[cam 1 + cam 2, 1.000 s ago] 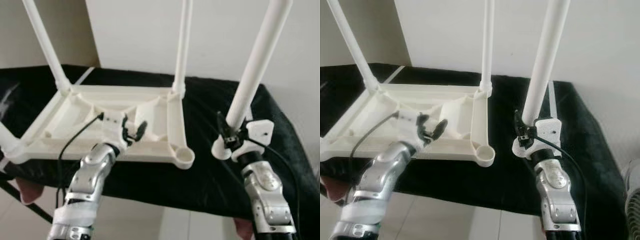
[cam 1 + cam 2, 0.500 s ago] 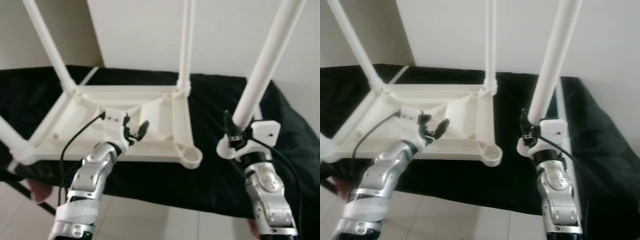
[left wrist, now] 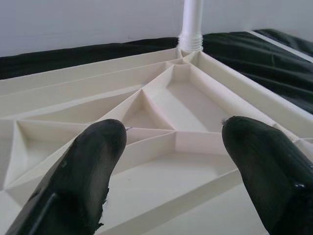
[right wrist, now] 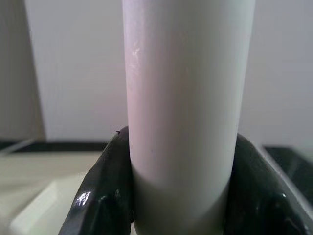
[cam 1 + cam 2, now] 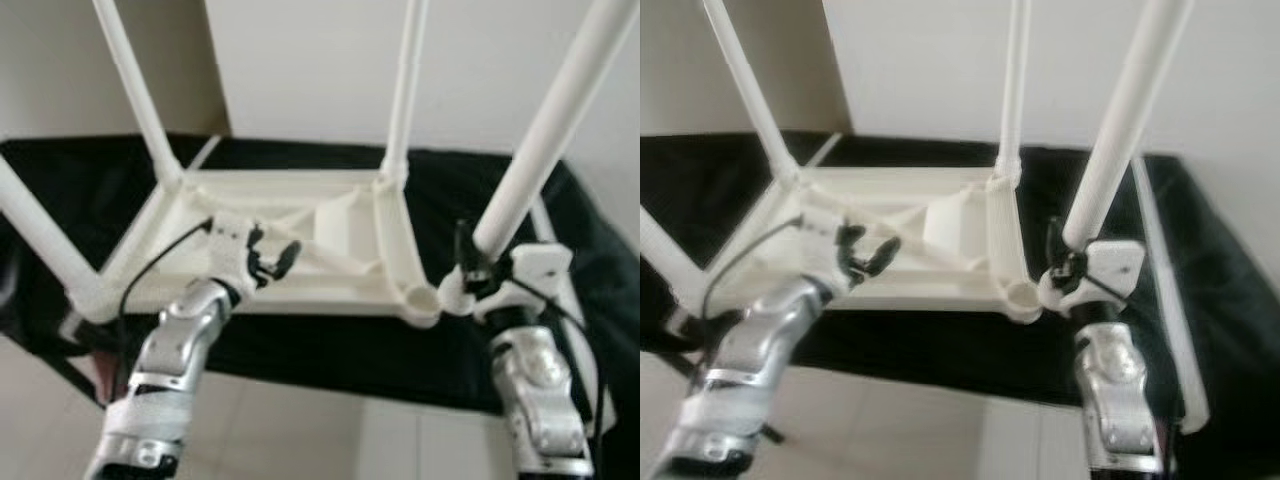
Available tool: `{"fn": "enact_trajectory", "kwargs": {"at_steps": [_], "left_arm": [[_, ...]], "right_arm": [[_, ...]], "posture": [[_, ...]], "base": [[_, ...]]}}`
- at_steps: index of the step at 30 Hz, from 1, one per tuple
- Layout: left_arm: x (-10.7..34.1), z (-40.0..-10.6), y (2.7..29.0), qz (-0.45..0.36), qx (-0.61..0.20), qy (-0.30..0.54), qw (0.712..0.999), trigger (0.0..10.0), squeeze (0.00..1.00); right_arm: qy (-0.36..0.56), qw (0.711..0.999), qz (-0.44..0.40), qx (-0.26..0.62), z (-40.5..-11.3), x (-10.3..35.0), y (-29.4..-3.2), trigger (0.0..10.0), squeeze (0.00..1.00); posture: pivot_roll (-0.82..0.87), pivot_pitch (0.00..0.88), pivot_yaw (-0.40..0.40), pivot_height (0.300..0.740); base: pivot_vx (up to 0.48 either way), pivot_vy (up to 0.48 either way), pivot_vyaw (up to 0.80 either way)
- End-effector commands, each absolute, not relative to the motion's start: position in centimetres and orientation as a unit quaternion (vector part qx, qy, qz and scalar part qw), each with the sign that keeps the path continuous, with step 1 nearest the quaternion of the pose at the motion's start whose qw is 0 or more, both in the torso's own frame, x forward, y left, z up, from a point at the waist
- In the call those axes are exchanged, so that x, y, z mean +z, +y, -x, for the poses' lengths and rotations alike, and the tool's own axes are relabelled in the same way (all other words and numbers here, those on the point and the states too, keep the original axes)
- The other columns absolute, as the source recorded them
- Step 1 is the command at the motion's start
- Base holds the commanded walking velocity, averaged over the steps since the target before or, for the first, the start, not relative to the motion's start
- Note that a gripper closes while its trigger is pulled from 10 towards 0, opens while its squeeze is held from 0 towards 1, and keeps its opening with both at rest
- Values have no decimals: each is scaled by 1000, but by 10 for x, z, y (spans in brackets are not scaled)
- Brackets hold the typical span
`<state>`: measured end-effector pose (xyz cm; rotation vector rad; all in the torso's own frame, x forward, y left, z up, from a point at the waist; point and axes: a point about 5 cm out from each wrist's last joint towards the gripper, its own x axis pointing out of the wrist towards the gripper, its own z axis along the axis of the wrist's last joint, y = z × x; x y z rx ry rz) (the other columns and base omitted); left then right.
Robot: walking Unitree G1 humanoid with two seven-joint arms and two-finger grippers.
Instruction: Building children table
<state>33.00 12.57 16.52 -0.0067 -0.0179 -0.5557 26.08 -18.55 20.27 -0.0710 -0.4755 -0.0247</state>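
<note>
The children's table (image 5: 300, 240) lies upside down on a worktop draped in black cloth (image 5: 460, 200), its ribbed white underside facing up. Three white legs are already set in its corners: one at the far right corner (image 5: 405, 90), one at the far left corner (image 5: 140, 90), and one at the near left corner (image 5: 45, 245), all rising out of the top or side of the head views. The near right corner shows a bare round socket (image 5: 422, 298).

The right tool (image 5: 470, 285) has its two black fingers (image 4: 105, 191) closed around the lower end of a fourth leg (image 5: 555, 115), which leans up and to the right. The held leg's foot end sits just beside the bare socket, on its right; whether the two touch cannot be told from the head views. In the right wrist view the leg stands between the two finger pads, pressed on both sides.

The left tool (image 5: 268, 258) hovers over the near middle of the underside with its fingers (image 3: 83, 171) spread wide and nothing between them. In its wrist view the triangular ribs of the table lie below and between the fingers, with the far right leg's collar beyond.

A white wall (image 5: 320, 60) stands behind the worktop, and pale floor tiles (image 5: 320, 440) show in front of it.
</note>
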Motion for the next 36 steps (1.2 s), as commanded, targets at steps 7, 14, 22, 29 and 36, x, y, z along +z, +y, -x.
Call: {"fn": "enact_trajectory", "kwargs": {"at_steps": [7, 14, 22, 29, 36], "left_arm": [[170, -327, 109, -45, -330, -27, 943, 10000, 0], [176, -316, 91, -84, -402, -40, 911, 10000, 0], [166, -300, 77, -111, -518, -11, 848, 10000, 0], [165, -289, 73, -126, -572, 7, 810, 10000, 0], [170, -279, 60, -113, -601, 7, 791, 10000, 0]], "right_arm": [[-267, 963, 37, -18, -260, 216, -189, 10000, 0], [-265, 964, 35, -16, -262, 214, -188, 10000, 0], [-249, 968, 38, -18, -266, 212, -192, 10000, 0], [-219, 975, 41, -14, -268, 204, -194, 10000, 0], [-198, 980, 26, 0, -276, 197, -195, 10000, 0]], "posture": [[13, 0, 72, 740], [14, 3, 55, 740], [2, 16, 48, 740], [10, 25, 30, 740], [24, 34, 33, 740]], "base": [[0, 89, 0], [0, 0, 0], [0, 0, 0], [0, 0, 0], [0, 0, 0]]}}
